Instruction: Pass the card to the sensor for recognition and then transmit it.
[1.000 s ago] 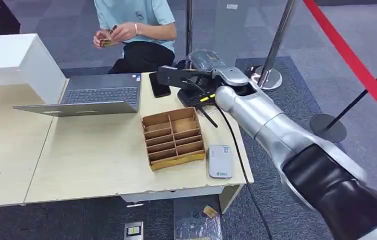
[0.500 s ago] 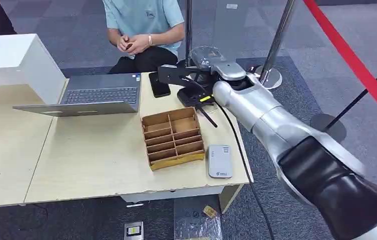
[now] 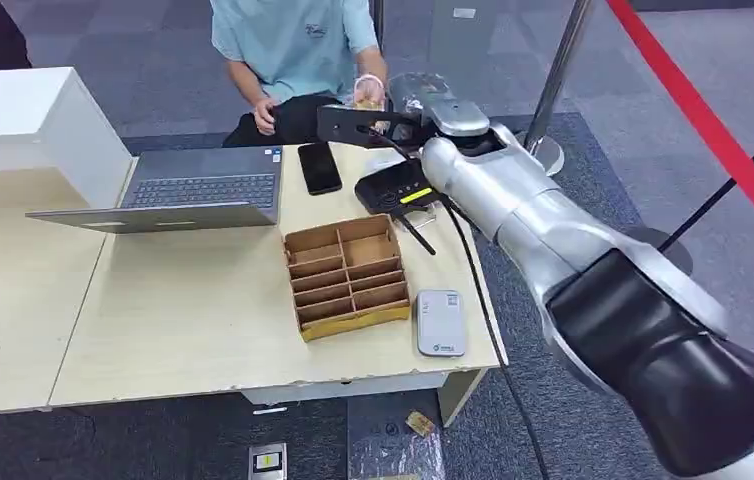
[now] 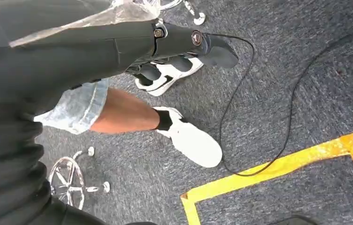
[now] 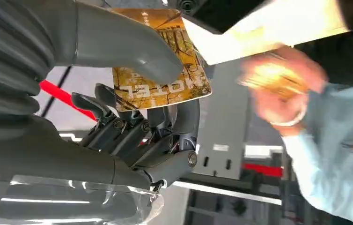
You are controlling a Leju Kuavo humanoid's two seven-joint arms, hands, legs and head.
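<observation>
My right hand pinches a yellow printed hotel card | person's blurred hand just beyond | left hand open, empty.

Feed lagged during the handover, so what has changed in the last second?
The seated person's hand has come up to the right hand, which has edged toward them, its fingers holding the yellow printed hotel card. The partitioned cardboard tray, grey laptop and white card reader stayed put.
</observation>
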